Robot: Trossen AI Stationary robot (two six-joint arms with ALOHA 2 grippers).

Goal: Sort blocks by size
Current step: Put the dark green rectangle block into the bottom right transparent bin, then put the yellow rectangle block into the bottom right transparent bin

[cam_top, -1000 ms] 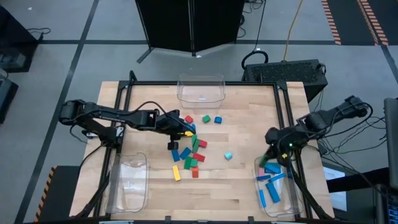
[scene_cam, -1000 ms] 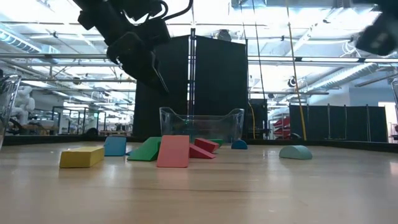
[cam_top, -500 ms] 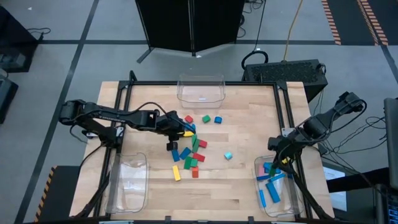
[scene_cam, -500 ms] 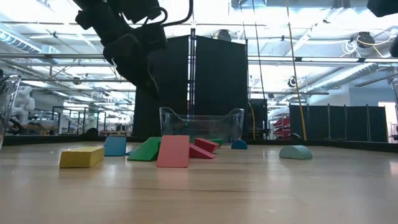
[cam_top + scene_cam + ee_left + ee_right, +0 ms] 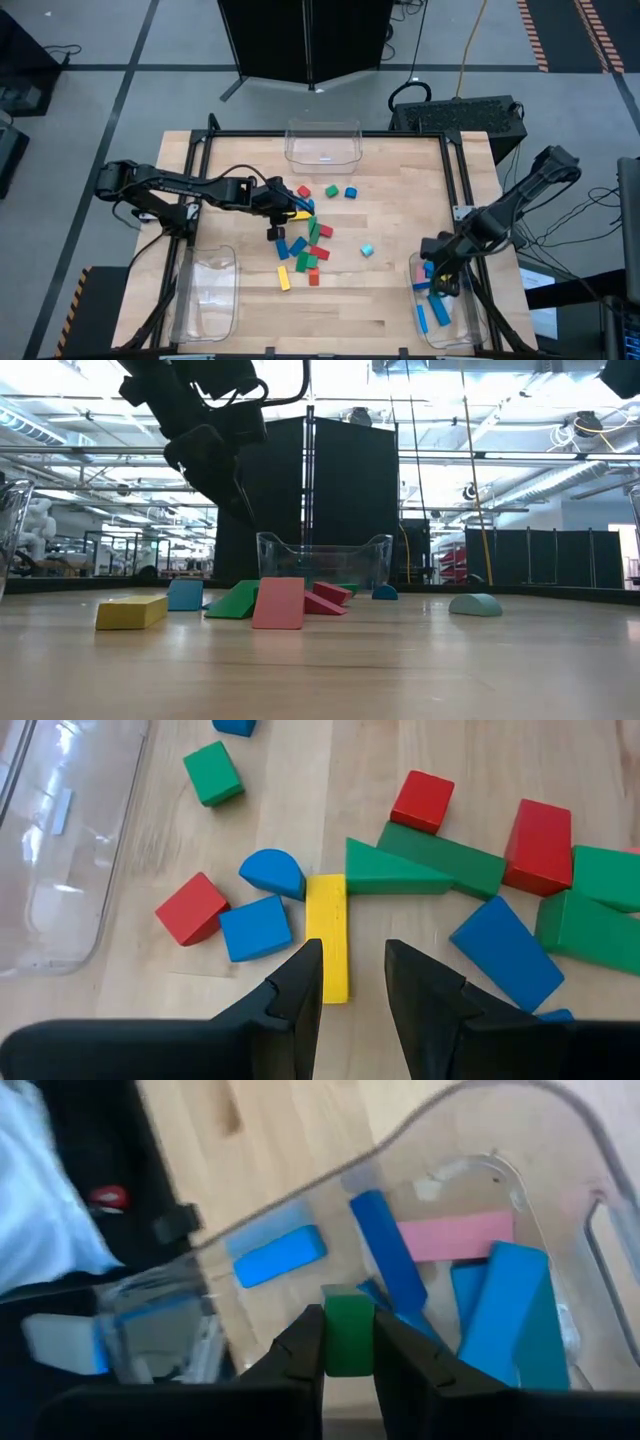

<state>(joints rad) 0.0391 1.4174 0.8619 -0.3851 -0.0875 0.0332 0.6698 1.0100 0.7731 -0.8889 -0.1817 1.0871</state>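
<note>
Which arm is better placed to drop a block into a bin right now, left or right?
Right. The right gripper is shut on a green block directly over the bin of long bars. The left gripper hangs open and empty over a yellow bar in the pile.

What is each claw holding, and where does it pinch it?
The right claw pinches a green block by its two sides, above the bin. The left claw is open over a yellow bar, holding nothing.
</note>
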